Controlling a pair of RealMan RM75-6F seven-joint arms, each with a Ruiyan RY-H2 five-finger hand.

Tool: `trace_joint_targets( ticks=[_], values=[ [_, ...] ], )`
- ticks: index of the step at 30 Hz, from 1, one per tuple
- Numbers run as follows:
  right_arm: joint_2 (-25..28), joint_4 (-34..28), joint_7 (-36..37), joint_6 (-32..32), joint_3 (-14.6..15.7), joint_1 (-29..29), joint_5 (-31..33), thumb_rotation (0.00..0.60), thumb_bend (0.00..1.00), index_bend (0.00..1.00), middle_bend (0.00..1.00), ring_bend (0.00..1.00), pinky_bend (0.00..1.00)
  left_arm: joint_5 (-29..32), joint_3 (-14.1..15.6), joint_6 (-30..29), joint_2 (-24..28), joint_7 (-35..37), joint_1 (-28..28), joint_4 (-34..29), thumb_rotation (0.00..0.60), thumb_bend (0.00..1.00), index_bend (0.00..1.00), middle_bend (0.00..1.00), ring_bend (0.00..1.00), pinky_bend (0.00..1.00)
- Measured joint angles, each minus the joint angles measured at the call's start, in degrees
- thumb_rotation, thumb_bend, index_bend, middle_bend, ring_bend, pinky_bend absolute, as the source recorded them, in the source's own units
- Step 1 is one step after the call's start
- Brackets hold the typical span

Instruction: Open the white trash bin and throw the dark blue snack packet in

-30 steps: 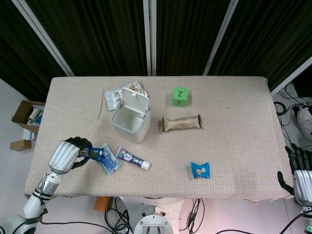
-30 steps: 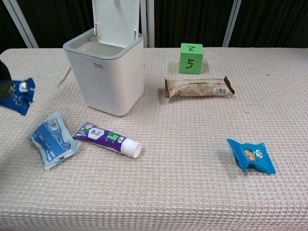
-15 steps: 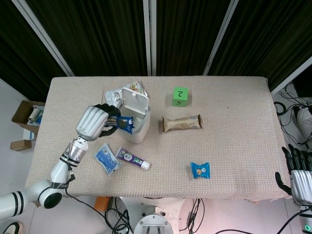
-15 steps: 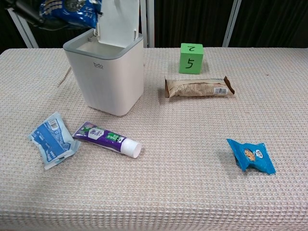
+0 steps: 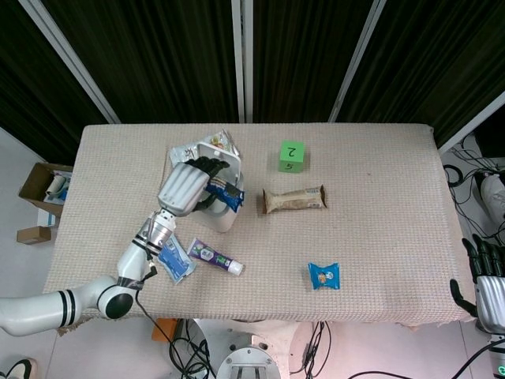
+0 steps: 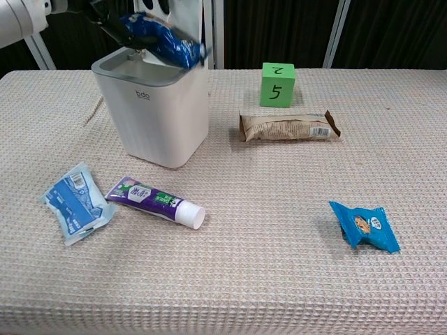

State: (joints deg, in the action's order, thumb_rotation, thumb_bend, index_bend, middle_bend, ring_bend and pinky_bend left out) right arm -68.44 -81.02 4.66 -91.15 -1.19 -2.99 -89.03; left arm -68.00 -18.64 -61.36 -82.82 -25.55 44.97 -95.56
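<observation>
Holding the dark blue snack packet [image 6: 162, 42] in the left hand [image 5: 186, 183], right over the open white trash bin [image 6: 155, 112]. Resting the right hand [image 5: 486, 278] off the table [image 5: 379, 237], fingers spread.

The head view looks steeply down from high above the near edge of the worktop [image 5: 379, 237], taking in the whole surface, the dark curtains behind it and floor at both sides. The chest view sits low and close at the near edge, facing at a downward slant across the cloth toward the curtains, so the far edge lies high in the frame. Both views share the white bin [image 5: 211, 189] [image 6: 152, 112], the green cube [image 5: 291, 155] [image 6: 277, 84], the brown bar [image 5: 293, 199] [image 6: 288, 127] and the small blue packet [image 5: 323, 275] [image 6: 364, 225].
</observation>
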Motion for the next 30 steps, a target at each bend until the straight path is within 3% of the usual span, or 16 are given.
trace_joint_targets(
  ticks=[4,11,14,17,18,20,22,25,30],
  values=[
    [0.4,-0.8,-0.6,-0.7,0.2,-0.3,-0.6,0.600,0.35,0.00,0.00,0.00,0.00,-1.4,0.4,-2.7,0.2,0.7,-0.6,0.8,0.600,0.34,0.04,0.02,0.09,0.31],
    [0.3,-1.0,-0.9,-0.4,0.3,-0.2,-0.7,0.600,0.35,0.00,0.00,0.00,0.00,-2.0,1.5,-5.9,3.5,0.8,-3.2,-0.8,0.600,0.32,0.04,0.01,0.08,0.28],
    [0.1,-0.8,-0.7,-0.6,0.3,-0.3,-0.8,0.600,0.35,0.00,0.00,0.00,0.00,-3.2,3.1,-7.7,6.2,0.4,-5.3,-3.7,0.600,0.24,0.06,0.03,0.08,0.26],
    [-0.3,-0.1,0.0,-0.8,0.2,-0.3,-0.7,0.600,0.35,0.00,0.00,0.00,0.00,-5.2,6.5,-10.8,9.5,-1.0,-9.1,-7.9,0.600,0.19,0.06,0.04,0.08,0.25],
    [-0.4,0.3,0.2,-1.0,0.1,-0.3,-0.7,0.600,0.34,0.00,0.00,0.00,0.00,-6.7,8.4,-12.7,10.6,-1.5,-11.1,-9.3,0.568,0.17,0.06,0.05,0.08,0.25],
    [-0.8,1.5,0.9,-1.3,0.1,-0.3,-1.0,0.600,0.33,0.00,0.00,0.00,0.00,-9.6,11.8,-16.2,11.8,-1.9,-14.7,-10.2,0.449,0.14,0.07,0.05,0.07,0.25],
    [-1.3,2.9,1.9,-1.6,0.0,-0.2,-1.4,0.600,0.31,0.00,0.00,0.00,0.00,-13.4,16.4,-20.7,12.5,-1.4,-19.7,-9.6,0.207,0.14,0.08,0.04,0.03,0.24],
    [-2.2,5.3,3.6,-2.2,0.0,0.1,-2.5,0.600,0.29,0.00,0.00,0.00,0.00,-17.3,22.6,-25.8,12.2,1.2,-26.9,-5.1,0.016,0.12,0.08,0.00,0.01,0.22],
    [-3.6,8.4,5.6,-1.3,0.7,1.5,-4.6,0.600,0.29,0.00,0.00,0.00,0.00,-19.2,27.0,-31.9,9.6,10.4,-35.3,8.9,0.000,0.11,0.05,0.00,0.01,0.22]
  ],
)
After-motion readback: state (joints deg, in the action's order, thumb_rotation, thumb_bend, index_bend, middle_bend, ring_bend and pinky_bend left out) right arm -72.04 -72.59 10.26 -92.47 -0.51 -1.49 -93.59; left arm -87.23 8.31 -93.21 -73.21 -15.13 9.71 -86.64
